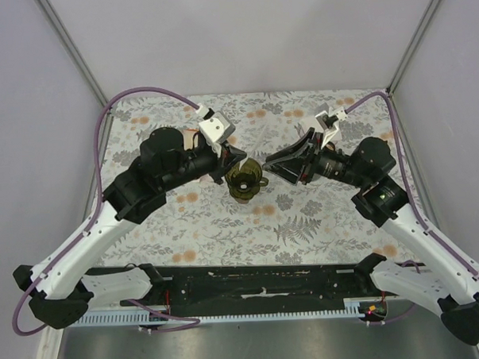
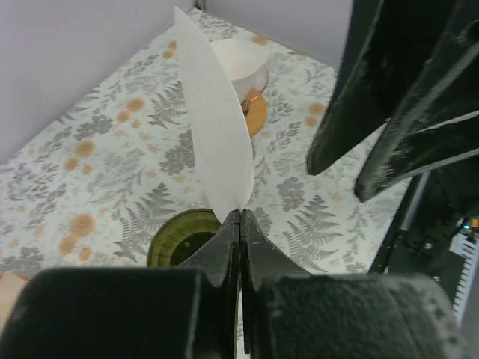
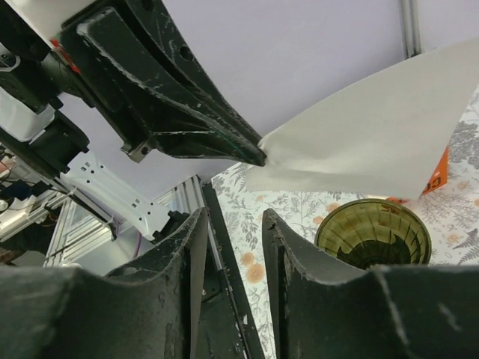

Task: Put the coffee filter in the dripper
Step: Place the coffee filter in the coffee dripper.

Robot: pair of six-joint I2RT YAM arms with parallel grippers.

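The coffee filter (image 2: 213,127) is a flat white paper cone, pinched at its lower corner by my left gripper (image 2: 240,215), which is shut on it. It hangs high above the olive-green ribbed dripper (image 2: 177,238), which stands on the floral table. In the right wrist view the filter (image 3: 367,142) fans out to the right above the dripper (image 3: 374,233). My right gripper (image 3: 235,221) is open and empty, a little short of the filter. From the top view, the left gripper (image 1: 238,156) and the right gripper (image 1: 268,165) are a little apart above the dripper (image 1: 246,181).
A stack of white filters in an orange-tinted holder (image 2: 245,71) stands farther back on the floral cloth (image 2: 97,149). The right gripper's fingers (image 2: 374,90) loom close on the right of the left wrist view. A black rail (image 1: 260,282) runs along the near table edge.
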